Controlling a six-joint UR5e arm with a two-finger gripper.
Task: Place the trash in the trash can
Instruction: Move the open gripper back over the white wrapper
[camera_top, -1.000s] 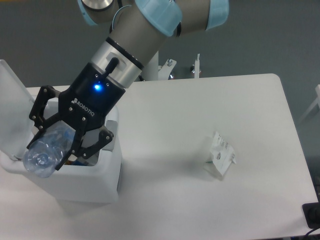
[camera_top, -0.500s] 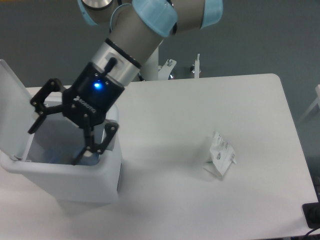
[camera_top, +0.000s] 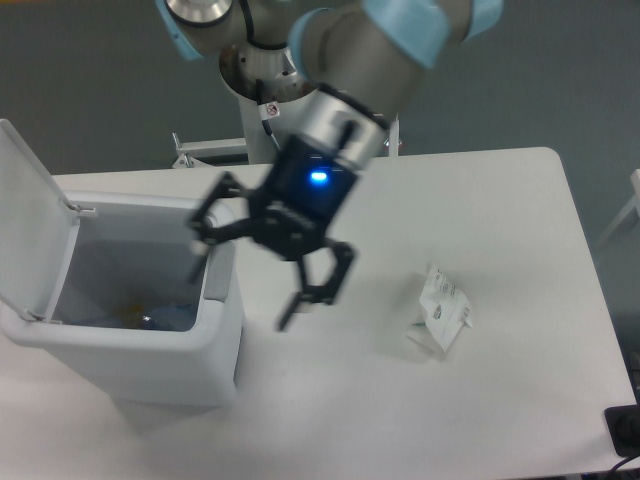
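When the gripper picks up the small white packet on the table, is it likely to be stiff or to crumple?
The white packet looks wrinkled and folded, so it probably crumples under the fingers. It seems thin and light, so a push may simply slide it across the table.

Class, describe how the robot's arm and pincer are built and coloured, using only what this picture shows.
The arm is grey-silver with light blue joint caps. A silver wrist ring leads to a black pincer with two jointed black fingers and a glowing blue light on its body.

I'm seeing a black end effector (camera_top: 248, 281) glowing with a blue light. The white trash can (camera_top: 150, 370) is sitting on a white desk (camera_top: 480, 210), and the white packet (camera_top: 444, 305) is showing dark print.
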